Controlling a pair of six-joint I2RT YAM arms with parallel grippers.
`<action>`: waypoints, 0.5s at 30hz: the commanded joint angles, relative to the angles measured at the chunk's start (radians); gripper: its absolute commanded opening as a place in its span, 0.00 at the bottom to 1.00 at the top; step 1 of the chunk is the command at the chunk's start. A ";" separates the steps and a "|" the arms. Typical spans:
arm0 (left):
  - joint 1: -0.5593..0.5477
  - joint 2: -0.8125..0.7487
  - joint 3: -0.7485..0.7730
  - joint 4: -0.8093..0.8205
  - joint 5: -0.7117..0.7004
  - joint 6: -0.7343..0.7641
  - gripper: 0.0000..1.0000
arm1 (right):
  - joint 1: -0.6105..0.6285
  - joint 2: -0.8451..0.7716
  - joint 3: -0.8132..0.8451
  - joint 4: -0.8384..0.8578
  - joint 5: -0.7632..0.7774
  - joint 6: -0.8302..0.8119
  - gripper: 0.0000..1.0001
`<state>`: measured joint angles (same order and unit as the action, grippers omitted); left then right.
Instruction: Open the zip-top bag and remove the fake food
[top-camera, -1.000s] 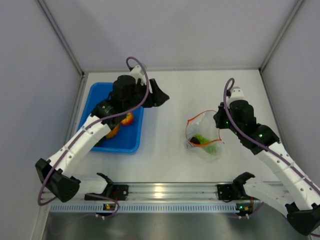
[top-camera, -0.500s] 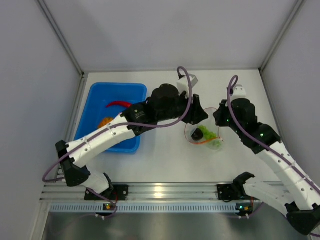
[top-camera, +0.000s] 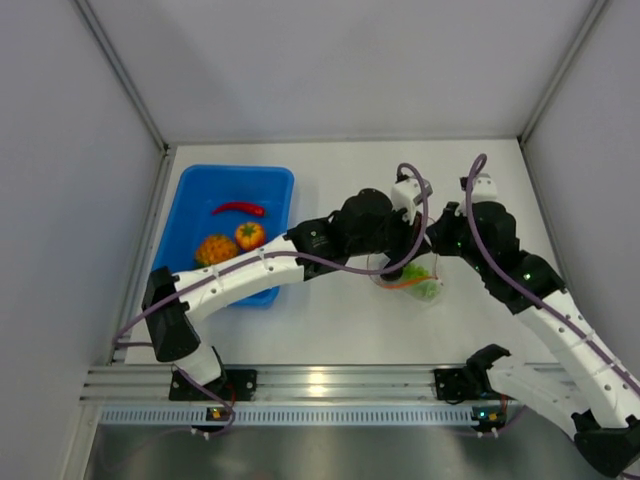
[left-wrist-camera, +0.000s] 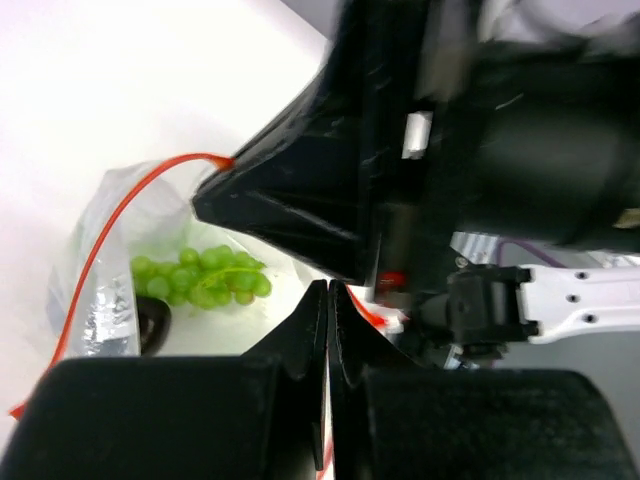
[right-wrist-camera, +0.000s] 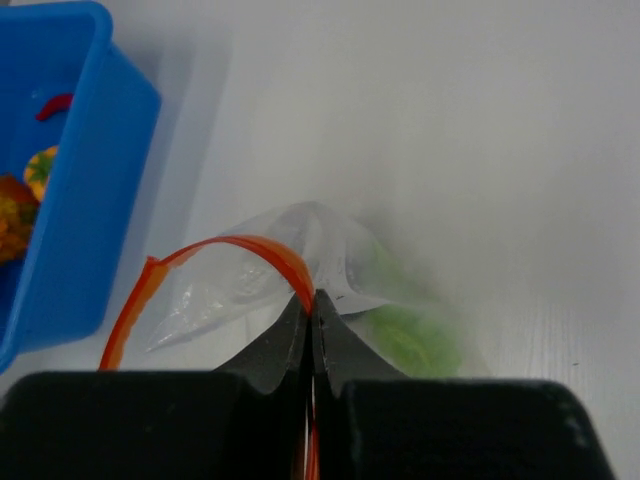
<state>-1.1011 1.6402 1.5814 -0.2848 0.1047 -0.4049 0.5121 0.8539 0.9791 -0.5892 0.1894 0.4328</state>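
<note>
Your right gripper (right-wrist-camera: 311, 300) is pinched tight on the orange-red zip strip (right-wrist-camera: 230, 245) of the clear, crinkly plastic zip-top bag (right-wrist-camera: 215, 295), which lies right of the blue rectangular plastic tray (top-camera: 200, 185), apart from it. Your left gripper (left-wrist-camera: 328, 298) is closed too, empty at the bag's open mouth. Green plastic grapes (left-wrist-camera: 205, 275) and a dark piece (left-wrist-camera: 152, 325) lie inside the bag; a red chili (top-camera: 238, 209) sits in the tray.

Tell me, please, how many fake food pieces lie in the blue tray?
3. The red chili lies near the blue tray's far wall; the orange tomato and a knobbly orange piece sit together mid-tray. The left arm covers a near corner, possibly hiding more.
</note>
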 joint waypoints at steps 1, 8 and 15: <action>-0.005 -0.003 -0.115 0.223 0.019 0.081 0.00 | 0.011 -0.052 0.004 0.137 -0.067 0.058 0.00; -0.006 0.001 -0.281 0.395 0.065 0.155 0.00 | 0.011 -0.055 -0.011 0.150 -0.061 0.064 0.00; -0.026 0.015 -0.385 0.467 0.119 0.251 0.00 | 0.011 -0.042 -0.002 0.154 -0.035 0.058 0.00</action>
<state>-1.1130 1.6588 1.2358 0.0658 0.1806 -0.2279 0.5171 0.8127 0.9684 -0.4992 0.1413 0.4831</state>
